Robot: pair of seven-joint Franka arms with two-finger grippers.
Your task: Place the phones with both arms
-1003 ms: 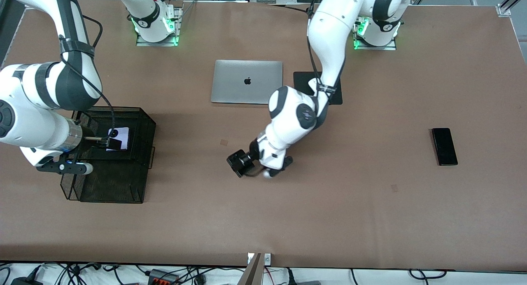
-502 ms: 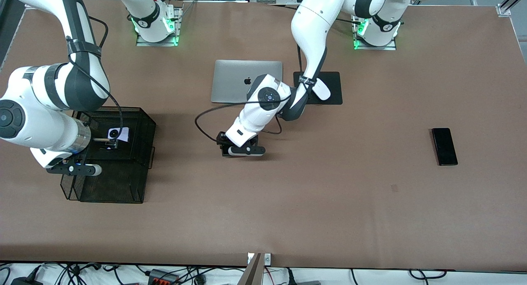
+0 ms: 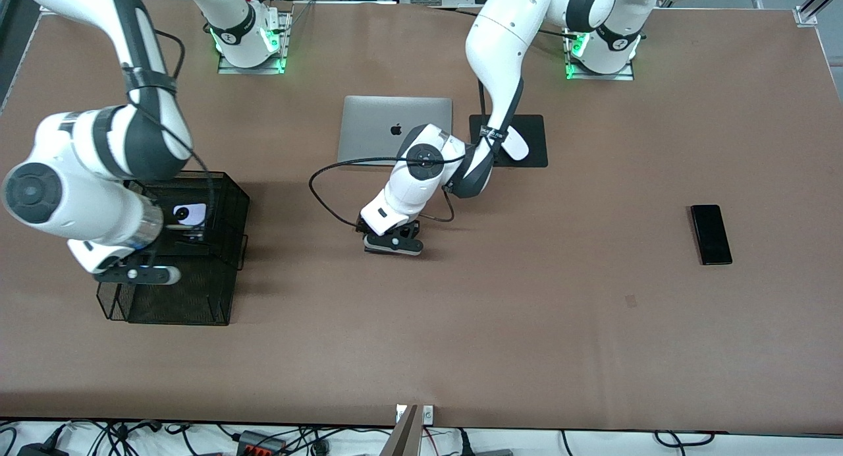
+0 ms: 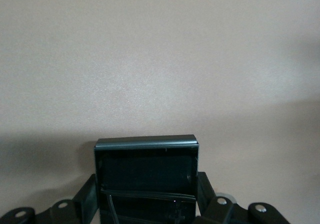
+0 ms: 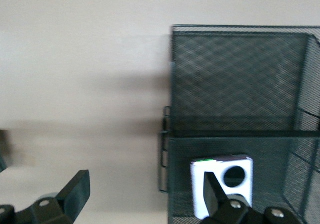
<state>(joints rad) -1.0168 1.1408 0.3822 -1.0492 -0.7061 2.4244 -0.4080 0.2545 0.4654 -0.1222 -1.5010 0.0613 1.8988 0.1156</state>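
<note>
The squarish lilac-white phone (image 3: 190,213) lies in the black mesh basket (image 3: 227,199); it also shows in the right wrist view (image 5: 240,176). My right gripper (image 3: 184,233) is open and empty above the basket, one finger (image 5: 212,194) in front of that phone (image 5: 145,196). My left gripper (image 3: 390,237) is low over the middle of the table, shut on the squarish black phone (image 4: 146,164), which my hand hides in the front view. The longer black slab (image 3: 711,234) lies flat toward the left arm's end of the table.
A closed silver laptop (image 3: 395,130) lies beside a black mouse pad (image 3: 533,149) with a white mouse (image 3: 517,146), both farther from the front camera than my left gripper. The basket has a handle (image 3: 244,252) on its side.
My left arm has swung and turned its wrist, carrying the black phone a little toward the laptop. My right gripper has moved a little sideways near the lilac-white phone, which stays in the basket.
</note>
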